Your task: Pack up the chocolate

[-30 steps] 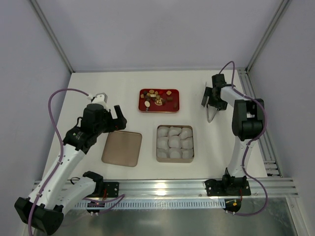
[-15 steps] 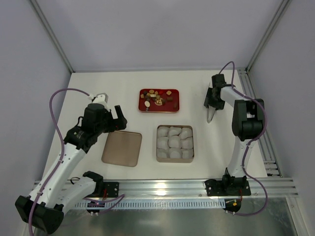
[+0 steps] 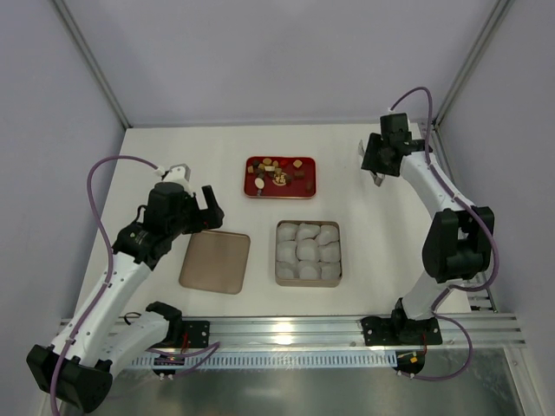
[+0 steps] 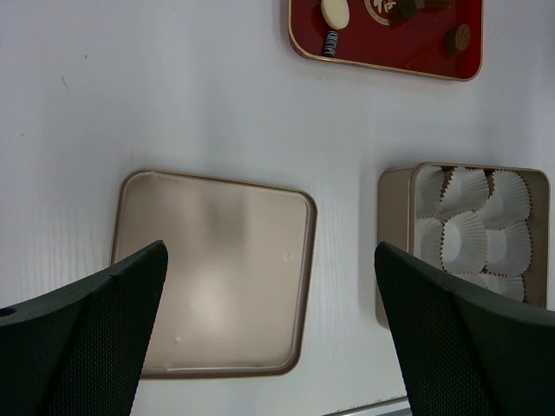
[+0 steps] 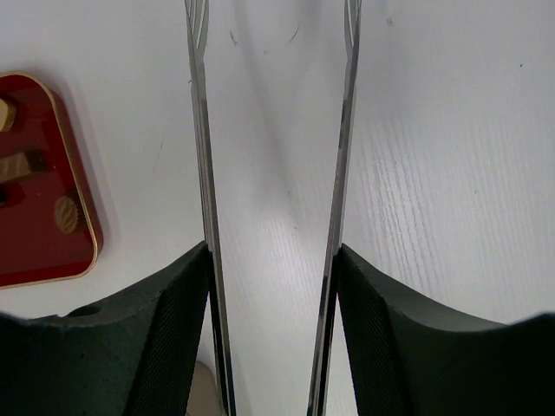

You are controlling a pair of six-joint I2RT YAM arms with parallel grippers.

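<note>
right wrist: right fingers (image 5: pixel 165 338) clamp thin metal tongs (image 5: pixel 198 35).

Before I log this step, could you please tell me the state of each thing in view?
red tray: uncovered, holding loose chocolates.
gold tin: open, lined with paper cups, no chocolate visible inside.
lid: off, lying flat beside the tin.
left gripper: open, holding nothing.
right gripper: shut on the tongs.
tongs: tips apart, nothing between them.
</note>
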